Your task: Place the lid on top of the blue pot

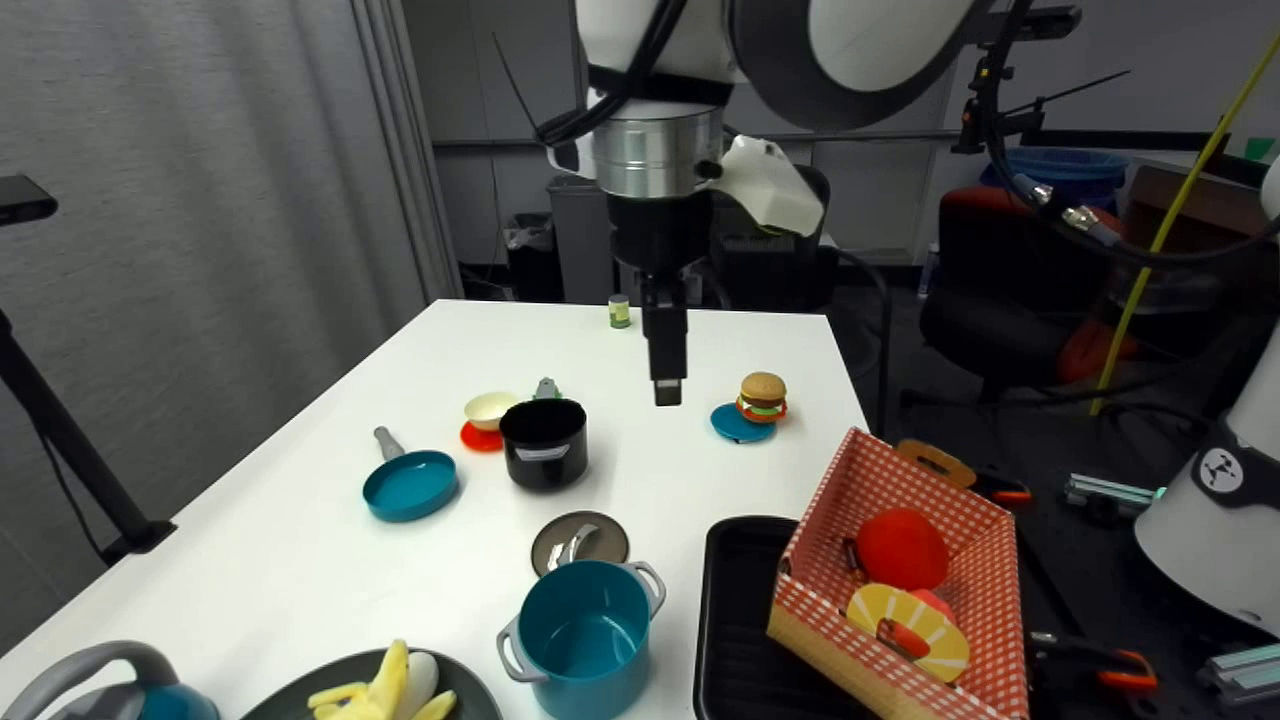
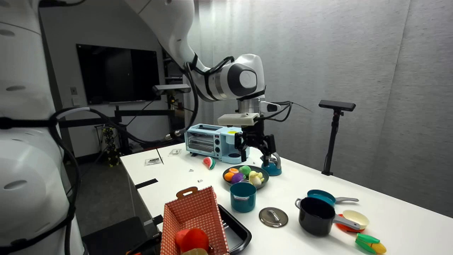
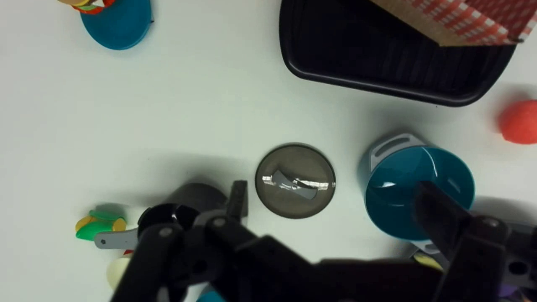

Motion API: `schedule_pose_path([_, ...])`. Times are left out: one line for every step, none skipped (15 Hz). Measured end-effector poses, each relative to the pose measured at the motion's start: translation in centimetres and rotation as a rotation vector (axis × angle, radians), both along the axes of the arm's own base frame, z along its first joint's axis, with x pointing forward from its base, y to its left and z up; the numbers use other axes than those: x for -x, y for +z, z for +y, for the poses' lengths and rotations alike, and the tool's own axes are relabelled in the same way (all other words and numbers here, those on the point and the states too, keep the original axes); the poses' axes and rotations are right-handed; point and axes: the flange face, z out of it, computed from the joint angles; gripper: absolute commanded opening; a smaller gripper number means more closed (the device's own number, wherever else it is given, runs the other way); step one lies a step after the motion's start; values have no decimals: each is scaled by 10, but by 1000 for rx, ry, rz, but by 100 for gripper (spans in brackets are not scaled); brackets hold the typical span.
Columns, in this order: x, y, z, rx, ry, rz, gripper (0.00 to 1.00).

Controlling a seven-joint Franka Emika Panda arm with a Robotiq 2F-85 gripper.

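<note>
The lid point(image 1: 600, 541) is a round grey disc with a grey bar handle, lying flat on the white table. It also shows in an exterior view point(image 2: 273, 217) and in the wrist view point(image 3: 289, 163). The blue pot point(image 1: 583, 625) stands upright and uncovered beside it; it also shows in an exterior view point(image 2: 243, 198) and in the wrist view point(image 3: 402, 176). My gripper point(image 2: 254, 161) is high above the table, fingers spread wide with nothing between them. In the wrist view the gripper point(image 3: 332, 186) has one finger left of the lid and the other over the pot's interior.
A black pot point(image 2: 316, 216), a teal pan point(image 1: 410, 487) and a bowl point(image 1: 490, 410) stand on the lid's far side from the blue pot. A black tray point(image 3: 377, 63) with a red checkered basket point(image 1: 890, 580) lies alongside. A plate of toy food point(image 2: 244, 177) is near the pot.
</note>
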Motion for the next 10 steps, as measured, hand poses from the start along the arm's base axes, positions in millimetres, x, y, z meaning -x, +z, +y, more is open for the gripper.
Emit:
schedule_pose_path([-12, -3, 3, -10, -23, -4, 100])
schedule_pose_path([-24, -6, 5, -19, -48, -9, 100])
schedule_pose_path([-34, -10, 8, -27, -73, -12, 100])
schedule_pose_path([-44, -14, 10, -33, -102, -16, 100])
schedule_pose_path([-52, -18, 13, -40, -134, -19, 100])
schedule_pose_path([-60, -21, 16, -46, -170, -24, 100])
schedule_pose_path([-66, -23, 18, -50, -204, -29, 100])
schedule_pose_path([-72, -25, 20, -51, -240, -36, 100])
schedule_pose_path([-77, -27, 23, -53, -276, -41, 100])
schedule_pose_path([-81, -28, 25, -56, -312, -47, 100])
